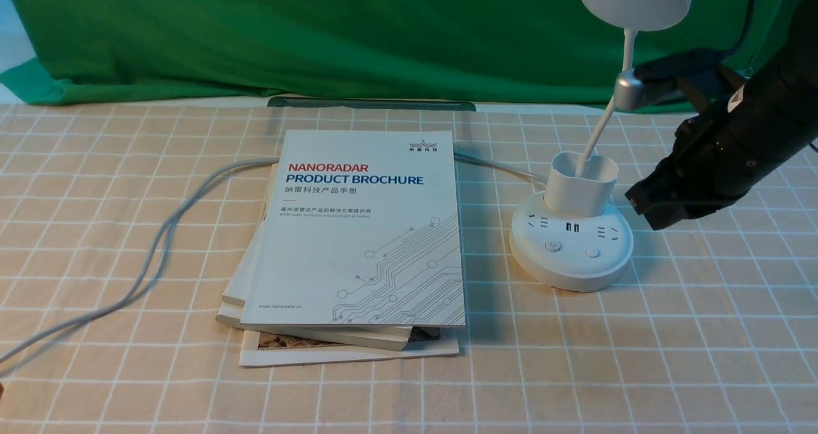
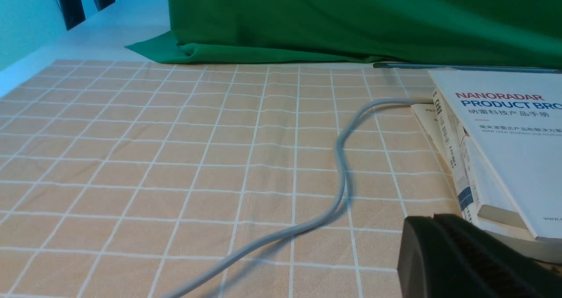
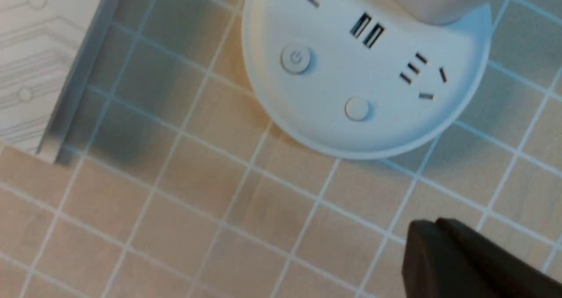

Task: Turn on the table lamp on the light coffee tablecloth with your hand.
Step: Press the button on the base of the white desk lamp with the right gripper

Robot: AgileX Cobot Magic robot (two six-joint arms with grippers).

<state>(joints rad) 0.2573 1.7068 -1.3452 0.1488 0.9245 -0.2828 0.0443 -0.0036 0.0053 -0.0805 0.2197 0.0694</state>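
Beside right gripper (image 1: 644, 206), table lamp (image 1: 571, 250)

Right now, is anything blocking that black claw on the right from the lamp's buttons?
Nothing visible does. The right gripper, shut, hovers beside the table lamp's base; its buttons lie uncovered, with only bare tablecloth between.

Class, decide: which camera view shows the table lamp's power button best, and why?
The right wrist view: the power button appears large and unobstructed, its symbol legible. The front view shows it small on the base. The left wrist view shows none of it.
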